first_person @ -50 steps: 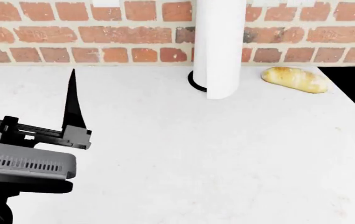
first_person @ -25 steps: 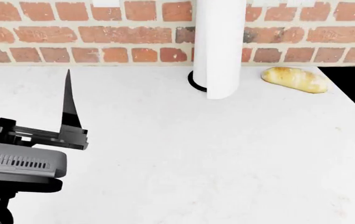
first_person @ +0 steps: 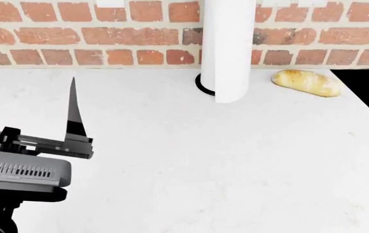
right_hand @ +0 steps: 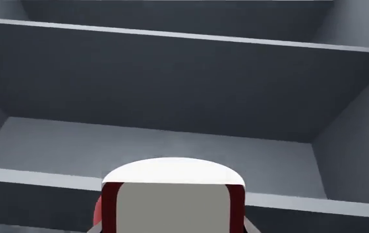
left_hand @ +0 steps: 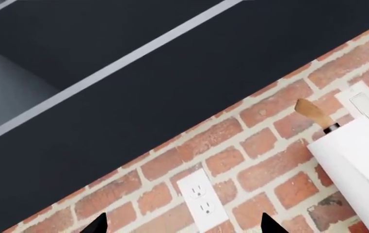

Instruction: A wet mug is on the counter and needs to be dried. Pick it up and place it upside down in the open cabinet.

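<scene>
Counter (first_person: 236, 160) unchanged; left fingers (first_person: 74, 104) shifted slightly.

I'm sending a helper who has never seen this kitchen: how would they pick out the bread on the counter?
Find the red brick wall behind the broad white speckled counter, then the tall white paper-towel roll standing against it. Beside the roll, towards the counter's dark edge, lies the golden-brown oblong bread loaf, the only rounded, crusty thing lying flat there.

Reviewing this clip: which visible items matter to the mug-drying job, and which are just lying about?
Job items:
mug, seen close in the right wrist view
open cabinet, dark shelves ahead of it
counter

Just lying about:
paper-towel roll
bread loaf
wall outlet
</scene>
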